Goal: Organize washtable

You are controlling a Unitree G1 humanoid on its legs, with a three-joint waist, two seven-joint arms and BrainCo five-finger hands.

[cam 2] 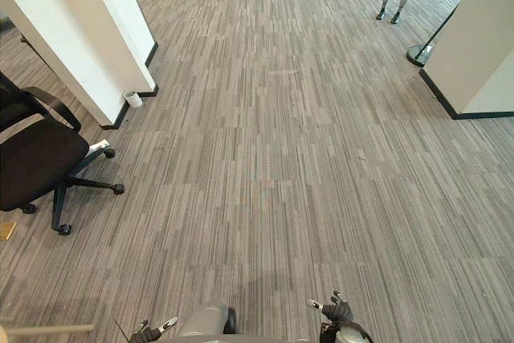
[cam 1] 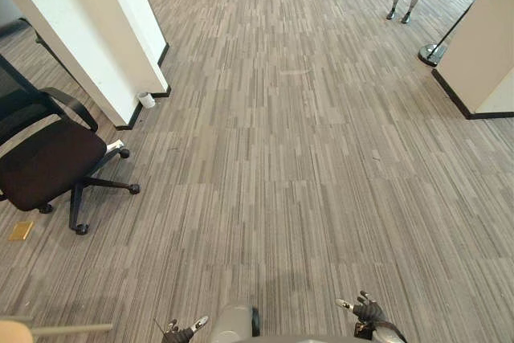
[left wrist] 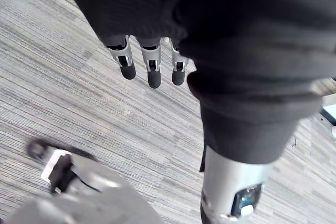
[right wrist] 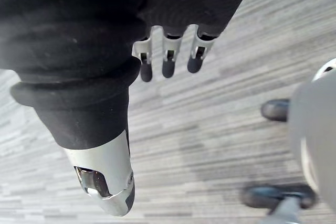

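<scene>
Hands empty: my left hand [cam 1: 185, 332] and right hand [cam 1: 368, 311] hang with fingers loosely straight above the grey floor [cam 1: 305, 158]; office chair [cam 1: 44, 162] at left.

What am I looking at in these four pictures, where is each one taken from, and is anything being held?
These come from a humanoid robot on two legs. The two wide pictures are the two eyes of its head camera, looking down at a grey carpet floor. The two close pictures come from a camera on each wrist, looking along that hand. The left hand and the right hand both hang over the carpet with straight fingers and hold nothing. To the robot's left stand a black office chair and a white pillar with a small white object at its foot. A small yellow item lies on the carpet near the chair.
</scene>
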